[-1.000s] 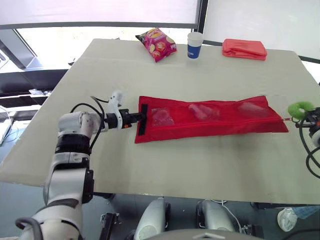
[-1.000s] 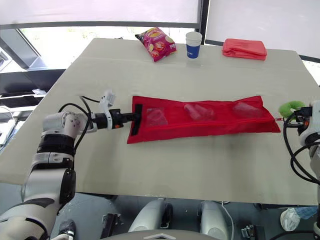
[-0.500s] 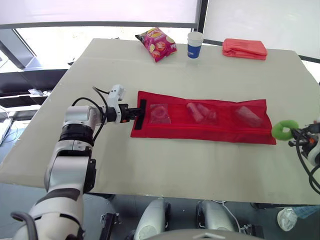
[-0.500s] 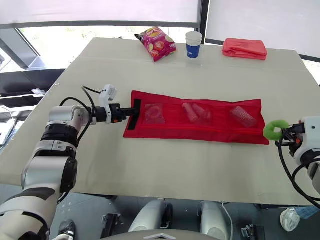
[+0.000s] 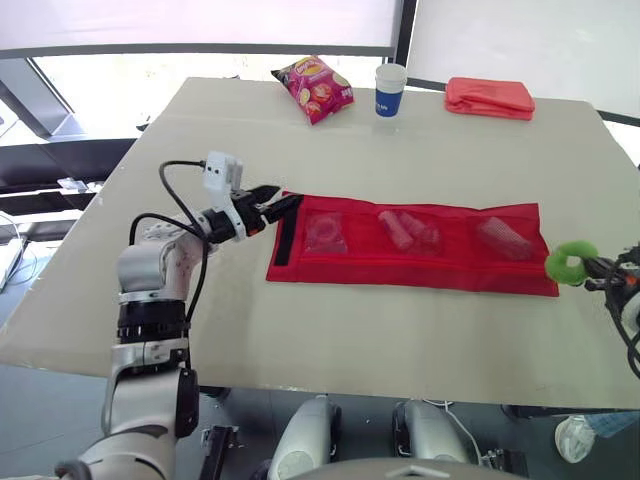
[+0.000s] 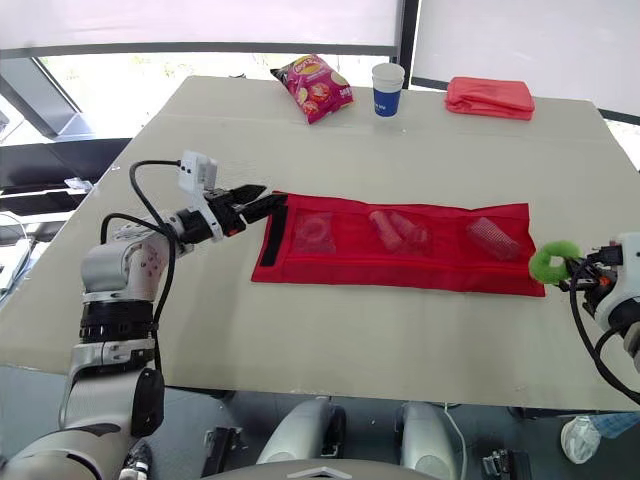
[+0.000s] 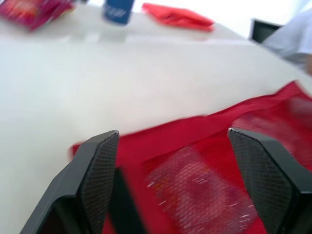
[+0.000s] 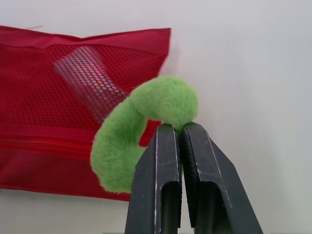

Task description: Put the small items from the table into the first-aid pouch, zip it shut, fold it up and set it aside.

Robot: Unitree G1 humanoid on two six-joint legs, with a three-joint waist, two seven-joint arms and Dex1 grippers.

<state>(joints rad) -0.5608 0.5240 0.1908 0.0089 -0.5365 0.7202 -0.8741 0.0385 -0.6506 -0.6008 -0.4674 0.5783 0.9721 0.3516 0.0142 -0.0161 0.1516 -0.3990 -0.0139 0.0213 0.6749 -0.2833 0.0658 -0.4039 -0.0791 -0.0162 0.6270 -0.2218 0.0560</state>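
Eye views: first-aid pouch [image 5: 410,250], flat and unfolded mid-table [image 5: 350,330]; small items [image 5: 323,232] inside mesh pockets.
Left wrist view: left gripper [image 7: 173,144], fingers spread above the pouch's strapped end, holding nothing.
Right wrist view: right gripper [image 8: 179,127] pinching green fluffy ring [image 8: 161,97], apparently the zip pull, presumably to draw the zip.

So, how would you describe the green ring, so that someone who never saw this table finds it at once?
Find the long red mesh pouch lying flat across the middle of the pale table. Follow it to its end on the robot's right, where the right hand pinches a fuzzy ring. It is the only bright green, furry thing; its neighbours are red or black.
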